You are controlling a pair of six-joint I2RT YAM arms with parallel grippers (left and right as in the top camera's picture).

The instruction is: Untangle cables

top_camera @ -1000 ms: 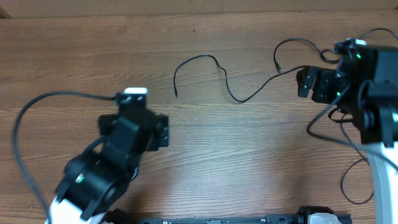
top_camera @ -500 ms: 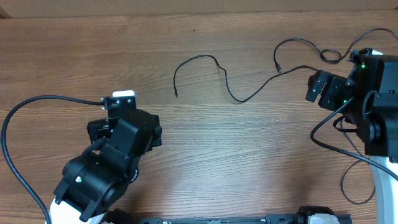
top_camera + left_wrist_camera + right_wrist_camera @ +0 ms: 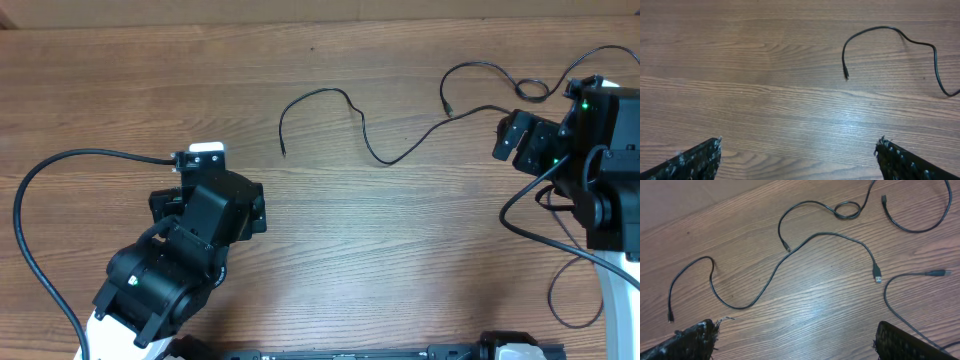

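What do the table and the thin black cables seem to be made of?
Table: wood or wood-look laminate, semi-gloss; brown grain lines and a soft glare of light. Cables: probably a rubber or plastic sheath, matte black; they lie in loose curves. Plug: its tip looks greyish, perhaps metal.

This looks like a robotics lab bench: a plain wood-grain tabletop [image 3: 400, 250] carries two black robot arms [image 3: 180, 260] (thick wires [image 3: 120, 153] trailing behind them), with thin loose cables [image 3: 318, 94] lying ahead of the left gripper [image 3: 797, 150].
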